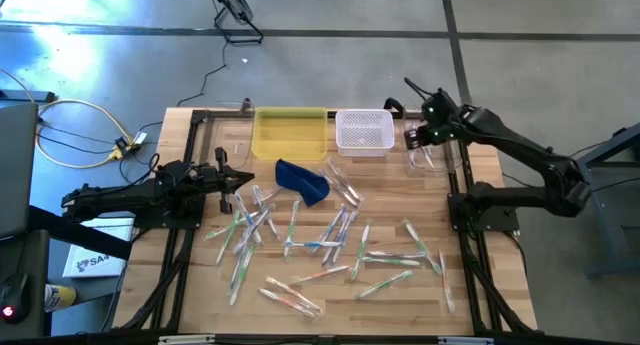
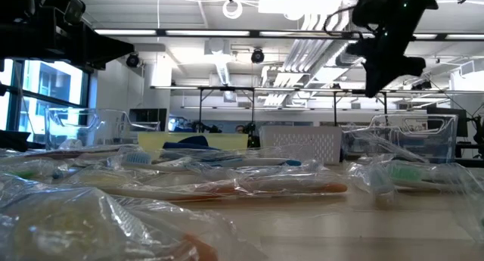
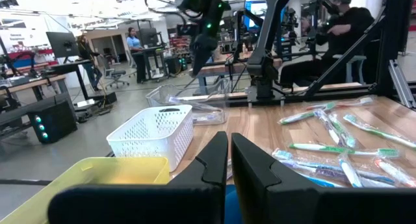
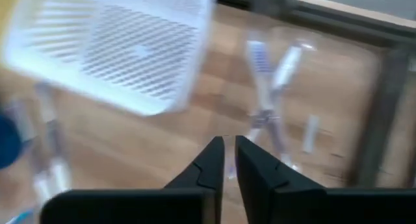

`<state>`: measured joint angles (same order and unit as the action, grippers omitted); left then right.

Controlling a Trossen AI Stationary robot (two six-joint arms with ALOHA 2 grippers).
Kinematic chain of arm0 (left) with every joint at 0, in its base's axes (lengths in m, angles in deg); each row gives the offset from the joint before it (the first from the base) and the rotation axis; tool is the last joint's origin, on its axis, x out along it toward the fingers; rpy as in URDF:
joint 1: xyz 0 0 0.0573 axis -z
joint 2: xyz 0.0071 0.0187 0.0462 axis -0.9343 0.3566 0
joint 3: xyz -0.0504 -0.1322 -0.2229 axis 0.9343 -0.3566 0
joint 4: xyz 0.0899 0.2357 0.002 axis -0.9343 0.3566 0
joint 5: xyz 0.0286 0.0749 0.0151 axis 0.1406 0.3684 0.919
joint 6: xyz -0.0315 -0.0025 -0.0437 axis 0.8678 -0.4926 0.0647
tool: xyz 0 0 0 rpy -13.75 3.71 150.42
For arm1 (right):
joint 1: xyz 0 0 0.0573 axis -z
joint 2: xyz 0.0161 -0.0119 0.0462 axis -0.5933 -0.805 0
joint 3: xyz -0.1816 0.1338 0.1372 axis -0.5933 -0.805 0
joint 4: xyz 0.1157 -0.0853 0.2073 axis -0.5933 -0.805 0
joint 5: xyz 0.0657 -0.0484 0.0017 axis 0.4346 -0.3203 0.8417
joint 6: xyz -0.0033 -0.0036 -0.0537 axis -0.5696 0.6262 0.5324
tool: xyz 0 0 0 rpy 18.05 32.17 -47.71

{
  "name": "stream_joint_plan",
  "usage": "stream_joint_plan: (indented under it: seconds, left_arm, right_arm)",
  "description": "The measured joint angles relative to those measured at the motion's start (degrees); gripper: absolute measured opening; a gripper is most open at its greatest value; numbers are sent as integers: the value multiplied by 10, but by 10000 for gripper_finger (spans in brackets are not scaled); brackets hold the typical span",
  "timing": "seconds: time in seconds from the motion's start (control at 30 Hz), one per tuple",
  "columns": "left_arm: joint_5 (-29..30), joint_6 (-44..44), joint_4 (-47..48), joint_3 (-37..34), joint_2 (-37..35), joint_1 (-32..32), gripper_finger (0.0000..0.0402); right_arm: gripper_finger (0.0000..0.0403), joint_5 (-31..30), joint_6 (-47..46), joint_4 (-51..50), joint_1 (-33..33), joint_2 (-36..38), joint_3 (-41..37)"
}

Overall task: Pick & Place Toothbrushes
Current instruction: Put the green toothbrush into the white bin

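Right gripper (image 1: 412, 137) sits in the upper right of the high view, up over a clear bin (image 1: 435, 157) at the table's far right corner, and from its wrist camera I see the two dark fingers (image 4: 209, 160) nearly pinched together with nothing between them. Under it, that clear bin holds a couple of wrapped toothbrushes. Just left of it in the high view I have the white perforated basket (image 1: 363, 130), then the yellow bin (image 1: 290, 133). Left gripper (image 1: 240, 178) waits at centre left, fingers closed and empty, right at the edge of the pile. My toothbrushes (image 1: 330, 247) lie scattered across the wooden table (image 1: 480, 285) through the lower middle of the frame, and a dark blue pouch (image 1: 303, 182) lies among them below the yellow bin.
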<state>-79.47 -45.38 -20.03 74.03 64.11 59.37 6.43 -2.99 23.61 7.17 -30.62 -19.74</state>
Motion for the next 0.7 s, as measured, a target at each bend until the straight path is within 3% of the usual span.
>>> stream_joint_plan:
  seconds: [0.1,0.7]
  left_arm:
    - [0,0,0,0,0,0,17]
    - [0,0,0,0,0,0,17]
  right_arm:
    - [6,16,5,21,-31,16,0]
    - [3,19,21,217,-290,43,0]
